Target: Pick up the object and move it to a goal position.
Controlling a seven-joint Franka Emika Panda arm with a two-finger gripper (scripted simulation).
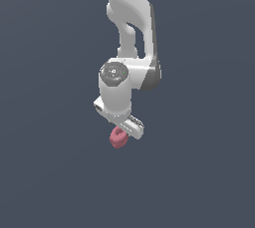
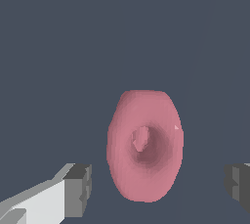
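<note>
pink-red object sits between the two fingertips in the wrist view, hollow facing the camera, clear gap to each grey pad, no contact. gripper spread wide, holding nothing. exterior view: object just below the white arm, partly hidden by the hand.
</note>
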